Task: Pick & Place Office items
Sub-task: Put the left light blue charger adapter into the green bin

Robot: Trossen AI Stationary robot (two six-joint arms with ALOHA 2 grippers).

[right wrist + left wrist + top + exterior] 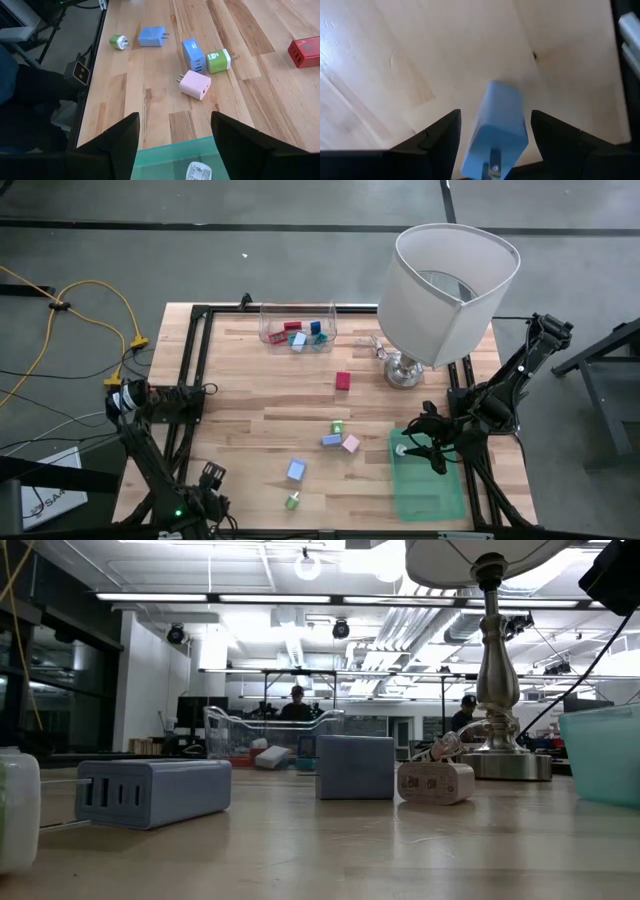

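Small chargers lie loose on the wooden table: a red one (343,381), a green-and-white one (218,61), a blue one (193,54), a pink one (195,85), a blue cube (296,470) and a round green one (293,501). Near the table's near left corner, my left gripper (212,480) points straight down, part open around a light blue charger (497,125). My right gripper (175,120) stands open over the green bin (430,490) at the near right. Nothing is between its fingers. A white charger (198,172) lies in that bin. My left gripper has the light blue charger between its two open fingers, one at each long side. It comes from above, fingers along the charger. The charger stands upright, its prong end (492,165) up toward the wrist and its other end (504,87) below the fingertips. Whether that end touches the table cannot be told.
A clear bin (298,330) holding several red and blue pieces stands at the far edge. A big white lamp (450,290) stands at the far right, its shade over that corner. Black frame rails (195,370) run along the table's sides. Bare wood lies at the middle left.
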